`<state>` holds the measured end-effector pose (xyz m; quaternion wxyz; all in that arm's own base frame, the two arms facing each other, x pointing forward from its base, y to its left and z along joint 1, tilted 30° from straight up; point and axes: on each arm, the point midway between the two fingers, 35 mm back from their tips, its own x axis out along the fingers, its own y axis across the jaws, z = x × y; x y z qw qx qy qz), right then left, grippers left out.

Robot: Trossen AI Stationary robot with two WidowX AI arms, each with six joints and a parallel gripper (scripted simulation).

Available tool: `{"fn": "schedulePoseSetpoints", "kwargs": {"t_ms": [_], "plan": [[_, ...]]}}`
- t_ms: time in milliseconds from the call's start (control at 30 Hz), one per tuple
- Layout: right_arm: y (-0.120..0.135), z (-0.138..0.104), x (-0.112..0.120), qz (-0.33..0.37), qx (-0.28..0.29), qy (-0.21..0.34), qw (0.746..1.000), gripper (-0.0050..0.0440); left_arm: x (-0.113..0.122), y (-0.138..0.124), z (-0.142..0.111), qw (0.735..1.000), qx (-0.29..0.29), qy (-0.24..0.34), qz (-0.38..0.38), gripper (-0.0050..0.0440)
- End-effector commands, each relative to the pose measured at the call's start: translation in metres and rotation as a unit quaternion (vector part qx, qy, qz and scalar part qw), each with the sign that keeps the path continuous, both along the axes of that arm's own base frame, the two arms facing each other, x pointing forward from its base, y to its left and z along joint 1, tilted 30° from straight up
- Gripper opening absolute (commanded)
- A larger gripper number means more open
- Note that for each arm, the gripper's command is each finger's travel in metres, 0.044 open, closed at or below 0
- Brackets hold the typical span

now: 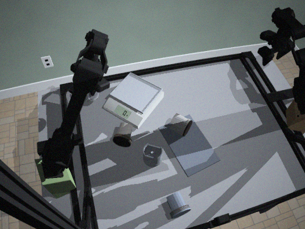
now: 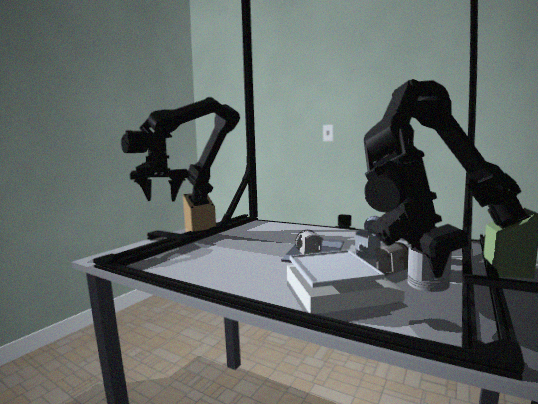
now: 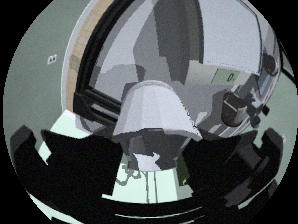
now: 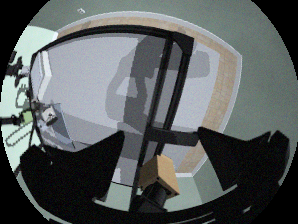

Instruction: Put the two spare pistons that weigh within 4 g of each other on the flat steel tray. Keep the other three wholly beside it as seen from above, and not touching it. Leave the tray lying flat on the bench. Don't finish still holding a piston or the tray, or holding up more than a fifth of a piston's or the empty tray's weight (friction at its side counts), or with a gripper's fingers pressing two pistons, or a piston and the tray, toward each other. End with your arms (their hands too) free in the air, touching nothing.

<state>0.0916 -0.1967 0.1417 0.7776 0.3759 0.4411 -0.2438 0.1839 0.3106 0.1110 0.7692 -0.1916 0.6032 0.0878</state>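
Observation:
My left gripper (image 1: 92,94) (image 2: 428,265) (image 3: 152,121) is shut on a pale grey piston (image 2: 421,280) (image 3: 150,107), held a little above the bench beside the scale. My right gripper (image 1: 272,58) (image 2: 161,198) (image 4: 161,133) is open and empty, high up. A tan piston (image 1: 181,124) (image 2: 310,242) (image 4: 50,115) lies on its side at one end of the flat steel tray (image 1: 195,157) (image 4: 63,131). Another tan piston (image 1: 122,136) (image 3: 233,111) lies beside the scale. A dark grey piston (image 1: 153,156) is between it and the tray. A bluish piston (image 1: 177,202) lies apart.
The scale (image 1: 136,92) (image 2: 340,290) (image 3: 215,75) reads 0, and its pan is empty. Black frame rails (image 1: 176,66) edge the bench. A green block (image 1: 60,184) (image 2: 510,250) is under the left arm's base, an orange block (image 2: 200,216) (image 4: 159,175) under the right's.

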Motion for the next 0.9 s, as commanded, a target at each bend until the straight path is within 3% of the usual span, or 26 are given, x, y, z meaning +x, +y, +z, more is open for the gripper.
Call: {"fn": "schedulePoseSetpoints", "kwargs": {"t_ms": [0,333,633,867], "plan": [[0.0,0.0,0.0,0.001,0.0,-0.001,1.0,0.044,-0.003,0.003,0.012,1.0,0.013,-0.006,0.002,0.0158],[0.0,0.0,0.0,0.001,0.0,-0.001,1.0,0.044,-0.003,0.004,0.018,1.0,0.019,-0.01,0.003,0.0158],[0.0,0.0,0.0,0.001,0.0,-0.001,1.0,0.044,-0.005,-0.038,0.034,0.991,0.036,-0.102,0.077,0.0158],[0.0,0.0,0.0,0.001,0.0,-0.001,1.0,0.044,-0.006,-0.061,0.043,0.986,0.041,-0.127,0.097,0.0158]]}}
